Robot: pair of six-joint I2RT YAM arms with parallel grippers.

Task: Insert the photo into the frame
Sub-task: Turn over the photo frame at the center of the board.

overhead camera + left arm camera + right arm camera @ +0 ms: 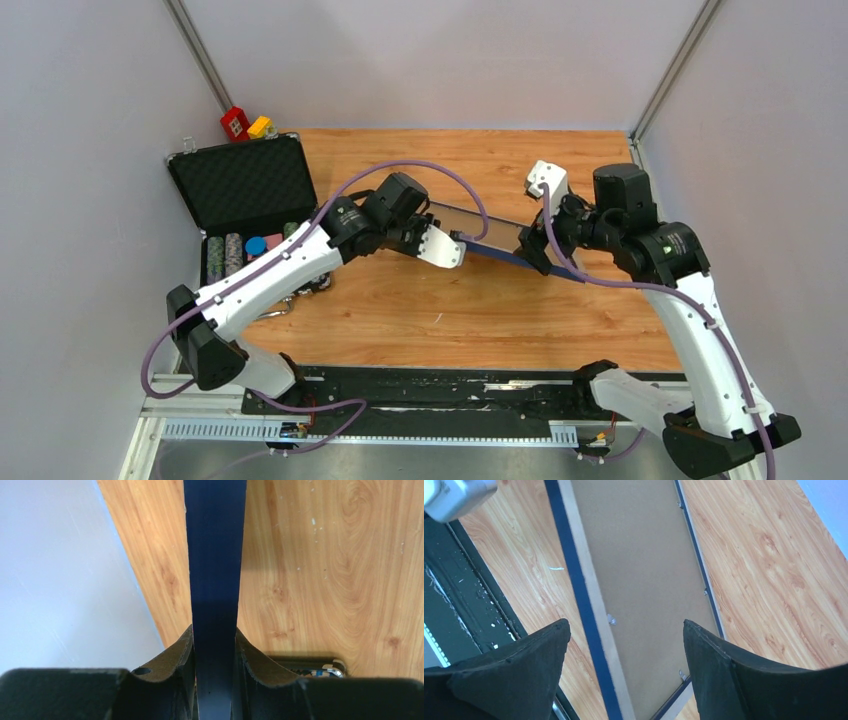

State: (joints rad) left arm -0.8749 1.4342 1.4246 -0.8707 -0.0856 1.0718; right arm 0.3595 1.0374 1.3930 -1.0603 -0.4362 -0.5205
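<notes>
Now clamped by left gripper [214, 645] on the navy left rail of the frame [215, 555], aloft over the middle of the table [400, 320], with right gripper [626, 625] spread wide at the right end, gripping nothing; likely stiff, light, breakable, hence best held by the rails, never mid-panel.

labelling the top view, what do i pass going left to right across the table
poker chip case → left gripper → frame → right gripper
</notes>
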